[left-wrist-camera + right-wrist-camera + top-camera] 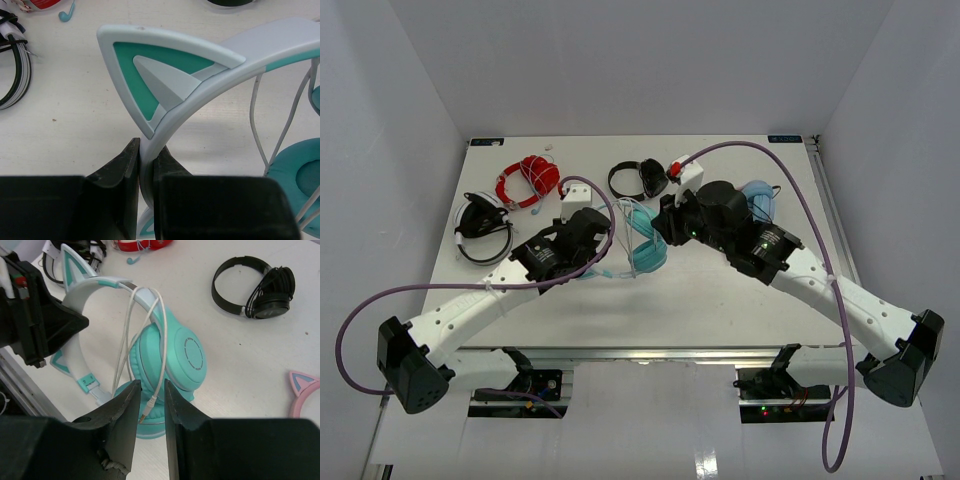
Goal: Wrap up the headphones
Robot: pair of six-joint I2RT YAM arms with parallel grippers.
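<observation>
While the top view shows the headphones point(645, 250) near the middle of the table point(720, 300), the left wrist view shows the left gripper point(146, 152) clamped on the stiff plastic headband point(240, 65) just below a cat ear point(150, 65), likely a sound hold for something so light. From the right wrist, the right gripper point(151, 390) stands narrowly parted, the thin, limp white cable point(124, 340) draped over the headband and its plug point(144, 415) hanging between the jaws, not visibly pinched; I would take it gently near that plug.

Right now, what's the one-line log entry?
task: wrap headphones | left tool: shut on headband | right tool: open around cable | cable: draped over headband
</observation>
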